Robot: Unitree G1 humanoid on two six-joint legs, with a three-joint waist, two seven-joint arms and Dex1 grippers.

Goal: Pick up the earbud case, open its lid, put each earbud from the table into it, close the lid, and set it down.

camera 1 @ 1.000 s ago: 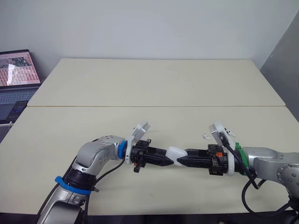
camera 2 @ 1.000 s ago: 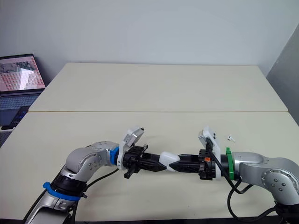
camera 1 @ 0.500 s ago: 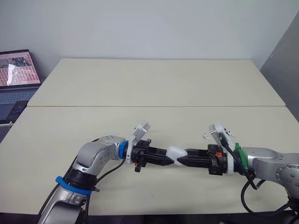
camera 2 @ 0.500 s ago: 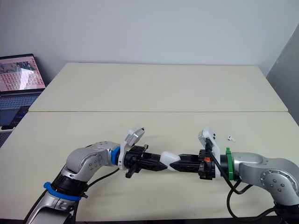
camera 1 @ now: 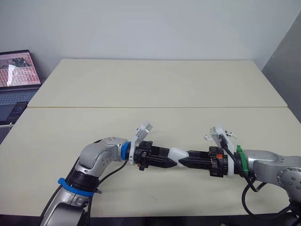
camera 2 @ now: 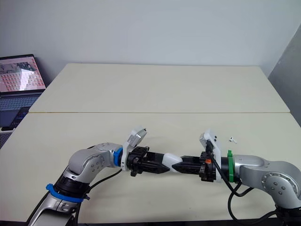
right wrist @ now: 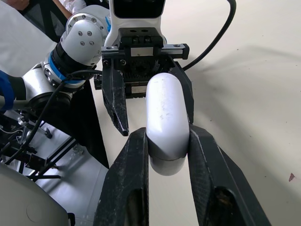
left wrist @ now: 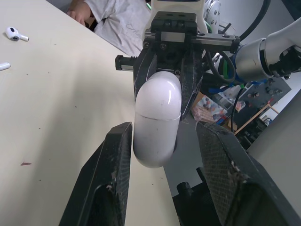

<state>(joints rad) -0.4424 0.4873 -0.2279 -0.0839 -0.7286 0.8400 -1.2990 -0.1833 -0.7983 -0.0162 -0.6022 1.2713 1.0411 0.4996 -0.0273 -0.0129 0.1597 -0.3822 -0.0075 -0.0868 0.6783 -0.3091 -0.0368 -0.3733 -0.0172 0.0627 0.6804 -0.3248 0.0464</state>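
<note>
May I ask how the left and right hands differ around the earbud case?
The right hand is shut on the earbud case; the left hand is open. The right hand's fingers press its sides; the left hand's fingers straddle its other end, with a gap on one side. Both hands point at each other.

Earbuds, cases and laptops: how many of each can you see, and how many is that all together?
Earbud case: 1
Earbuds: 2
Laptop: 1
Total: 4
</note>
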